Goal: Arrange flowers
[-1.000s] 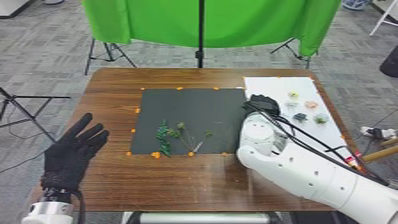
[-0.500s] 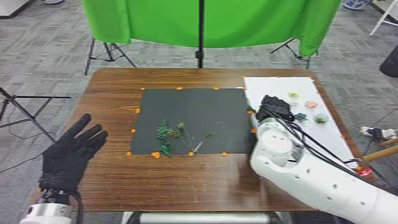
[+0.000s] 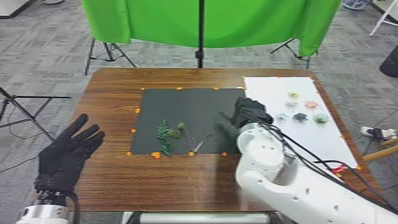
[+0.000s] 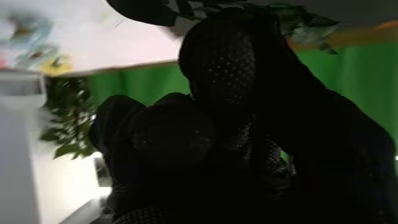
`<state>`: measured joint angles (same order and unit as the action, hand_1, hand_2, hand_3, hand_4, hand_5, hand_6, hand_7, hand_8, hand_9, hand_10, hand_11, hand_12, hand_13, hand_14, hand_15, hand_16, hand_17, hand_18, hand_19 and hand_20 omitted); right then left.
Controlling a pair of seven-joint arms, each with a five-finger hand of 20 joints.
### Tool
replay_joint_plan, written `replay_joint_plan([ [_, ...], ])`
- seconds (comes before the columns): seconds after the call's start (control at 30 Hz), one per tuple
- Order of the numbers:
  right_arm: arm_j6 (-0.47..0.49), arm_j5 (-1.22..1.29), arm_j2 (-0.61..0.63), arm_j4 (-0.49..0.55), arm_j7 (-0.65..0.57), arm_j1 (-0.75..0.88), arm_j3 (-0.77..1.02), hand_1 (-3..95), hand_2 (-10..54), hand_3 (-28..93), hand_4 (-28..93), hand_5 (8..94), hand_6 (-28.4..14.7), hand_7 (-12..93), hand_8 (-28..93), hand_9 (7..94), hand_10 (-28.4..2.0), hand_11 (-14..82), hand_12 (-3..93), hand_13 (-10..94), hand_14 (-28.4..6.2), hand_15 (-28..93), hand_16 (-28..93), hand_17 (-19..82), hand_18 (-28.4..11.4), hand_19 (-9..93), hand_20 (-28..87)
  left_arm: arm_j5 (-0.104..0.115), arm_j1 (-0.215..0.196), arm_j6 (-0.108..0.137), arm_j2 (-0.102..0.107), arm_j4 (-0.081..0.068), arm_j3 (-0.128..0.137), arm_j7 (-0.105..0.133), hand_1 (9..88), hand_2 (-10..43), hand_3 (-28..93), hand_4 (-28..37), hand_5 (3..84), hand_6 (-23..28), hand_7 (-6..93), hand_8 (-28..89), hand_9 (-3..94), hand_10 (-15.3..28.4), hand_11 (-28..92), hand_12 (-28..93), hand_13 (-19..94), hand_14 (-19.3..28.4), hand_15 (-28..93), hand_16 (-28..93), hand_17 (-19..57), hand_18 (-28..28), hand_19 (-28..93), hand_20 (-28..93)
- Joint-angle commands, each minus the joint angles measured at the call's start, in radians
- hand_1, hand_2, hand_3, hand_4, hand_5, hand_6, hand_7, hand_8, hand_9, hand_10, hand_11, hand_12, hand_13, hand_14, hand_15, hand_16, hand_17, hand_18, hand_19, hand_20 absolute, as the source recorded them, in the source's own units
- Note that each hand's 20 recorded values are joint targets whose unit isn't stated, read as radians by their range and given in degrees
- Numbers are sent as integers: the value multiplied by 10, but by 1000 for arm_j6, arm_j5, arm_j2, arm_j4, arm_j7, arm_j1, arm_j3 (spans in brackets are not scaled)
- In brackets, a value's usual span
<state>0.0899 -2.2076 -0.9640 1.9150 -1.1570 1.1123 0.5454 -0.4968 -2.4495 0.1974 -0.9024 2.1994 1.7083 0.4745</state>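
And the right hand (image 3: pixel 250 106) swings back off the white sheet (image 3: pixel 313 142) to the right edge of the black mat (image 3: pixel 182 103)!
It had drifted over the sheet's left edge; now its fingers look pinched on a leafy sprig (image 4: pixel 313 28), bringing greenery, I judge, within reach of the arrangement. Green stems (image 3: pixel 163 136) lie toward the mat's near-left corner, small flower heads (image 3: pixel 311 104) nearer the sheet's right edge. The left hand (image 3: pixel 64 162), fingers spread, hovers beyond the mat's left edge.
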Motion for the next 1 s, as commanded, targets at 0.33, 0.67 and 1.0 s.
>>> replay_joint_plan([
  [0.33, 139, 56, -82, -48, -49, 16, -36, 482, -95, 700, -241, 937, -17, 258, 39, 937, -117, 518, 170, 883, -97, 746, 215, 581, -236, 932, 584, -2, -12, -3, -4, 2, -9, -5, 224, 48, 827, -257, 377, 73, 109, -99, 356, 194, 201, 93, 236, 270, 426, -85, -109, 257, 520, 55],
  [0.67, 80, 24, -104, -107, -57, -40, -77, 440, -41, 719, -253, 937, 0, 302, -141, 937, -117, 533, 159, 895, -96, 738, 217, 590, -238, 932, 587, -4, 12, -4, -1, -2, -22, -21, 224, 48, 828, -256, 377, 73, 110, -99, 355, 194, 201, 94, 236, 270, 427, -84, -110, 257, 520, 55],
  [1.0, 143, 4, -82, -92, -69, -33, -70, 395, -75, 724, -233, 937, -4, 273, -148, 937, -116, 509, 163, 883, -97, 736, 230, 589, -239, 932, 589, 6, 2, 7, 6, 2, -20, -2, 224, 49, 829, -251, 379, 75, 108, -99, 355, 195, 200, 93, 235, 270, 427, -84, -109, 256, 520, 55],
])
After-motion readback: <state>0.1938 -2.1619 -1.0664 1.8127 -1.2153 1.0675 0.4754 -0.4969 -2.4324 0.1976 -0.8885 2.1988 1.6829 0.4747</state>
